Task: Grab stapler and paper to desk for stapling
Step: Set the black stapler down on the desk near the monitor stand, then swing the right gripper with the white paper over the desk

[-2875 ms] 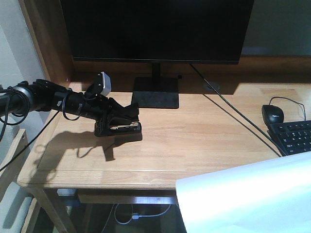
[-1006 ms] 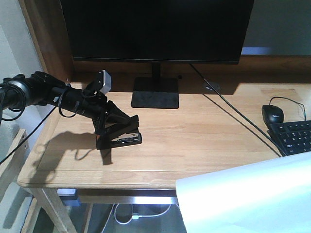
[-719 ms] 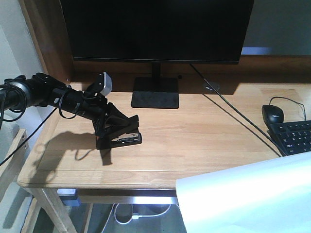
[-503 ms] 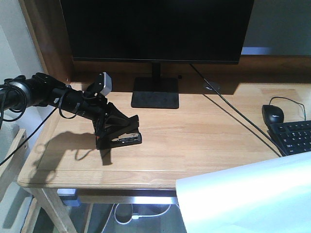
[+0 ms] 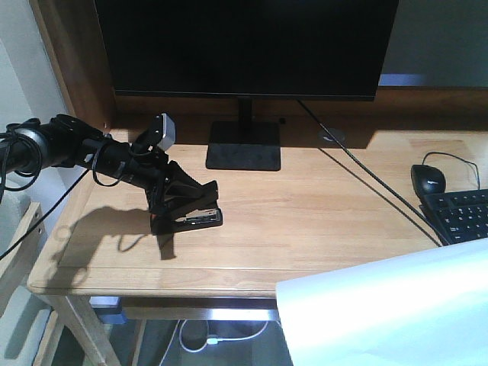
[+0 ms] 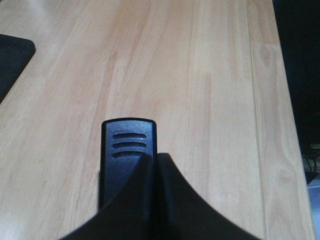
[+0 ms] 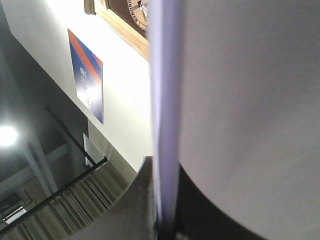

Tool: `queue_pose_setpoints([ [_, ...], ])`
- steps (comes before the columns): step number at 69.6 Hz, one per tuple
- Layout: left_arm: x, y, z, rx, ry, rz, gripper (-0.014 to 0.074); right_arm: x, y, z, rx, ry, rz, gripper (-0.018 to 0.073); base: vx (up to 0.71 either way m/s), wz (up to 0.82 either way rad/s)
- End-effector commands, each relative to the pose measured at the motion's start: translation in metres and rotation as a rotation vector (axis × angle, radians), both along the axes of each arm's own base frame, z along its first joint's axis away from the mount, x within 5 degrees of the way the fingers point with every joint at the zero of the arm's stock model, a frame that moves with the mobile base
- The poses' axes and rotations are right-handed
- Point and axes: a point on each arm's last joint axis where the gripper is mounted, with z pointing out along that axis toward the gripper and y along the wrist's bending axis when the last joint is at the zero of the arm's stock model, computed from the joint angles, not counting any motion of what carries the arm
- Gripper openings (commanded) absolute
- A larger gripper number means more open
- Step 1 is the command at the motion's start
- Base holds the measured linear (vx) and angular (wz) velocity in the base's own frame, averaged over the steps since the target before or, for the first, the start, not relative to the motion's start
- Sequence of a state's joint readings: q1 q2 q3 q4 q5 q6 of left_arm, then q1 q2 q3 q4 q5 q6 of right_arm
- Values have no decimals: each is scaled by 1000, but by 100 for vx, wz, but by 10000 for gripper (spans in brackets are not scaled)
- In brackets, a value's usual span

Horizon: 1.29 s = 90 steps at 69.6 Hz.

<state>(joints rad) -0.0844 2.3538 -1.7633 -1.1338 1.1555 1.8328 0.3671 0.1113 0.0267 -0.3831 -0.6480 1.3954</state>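
Left gripper (image 5: 200, 194), pinched nearly shut at middle left, reaches low over the desk (image 5: 305, 221) and keeps still. At lower right the paper (image 5: 389, 313) hangs clamped edge-on in the right gripper (image 7: 162, 220), ready for stapling. Under the left fingers the stapler (image 5: 194, 219), apparently not gripped, touches the wood.

Wall poster (image 7: 86, 80): at 9 o'clock in the right wrist view, blue with an orange stripe; its pale print was too blurred to read.
Dial (image 7: 139, 6): at 12 o'clock, wood-framed; marks ringed its face, none legible.
Keyboard (image 5: 461, 216): at 3 o'clock on the desk (image 5: 305, 221); white key legends were too small to read.
Readable text: none.
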Motion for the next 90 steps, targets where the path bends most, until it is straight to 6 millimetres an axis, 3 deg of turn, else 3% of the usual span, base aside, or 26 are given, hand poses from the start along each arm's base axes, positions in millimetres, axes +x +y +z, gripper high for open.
queue_pose_setpoints([
  [1, -1, -5, 43, -77, -64, 0, -6, -2, 1, 2, 6, -37, 14, -10, 0, 0],
  [36, -1, -5, 43, -77, -64, 0, -6, 2, -4, 4, 97, 30, 9, -10, 0, 0],
  [53, -1, -5, 43, -77, -64, 0, -6, 11, 3, 24, -211, 73, -100, -10, 0, 0],
  [71, -1, -5, 43, -77, -64, 0, -6, 45, 15, 50, -428, 188, -145, -8, 0, 0],
  [90, -1, -5, 43, -77, -64, 0, -6, 109, 48, 45, -677, 313, -55, -8, 0, 0],
])
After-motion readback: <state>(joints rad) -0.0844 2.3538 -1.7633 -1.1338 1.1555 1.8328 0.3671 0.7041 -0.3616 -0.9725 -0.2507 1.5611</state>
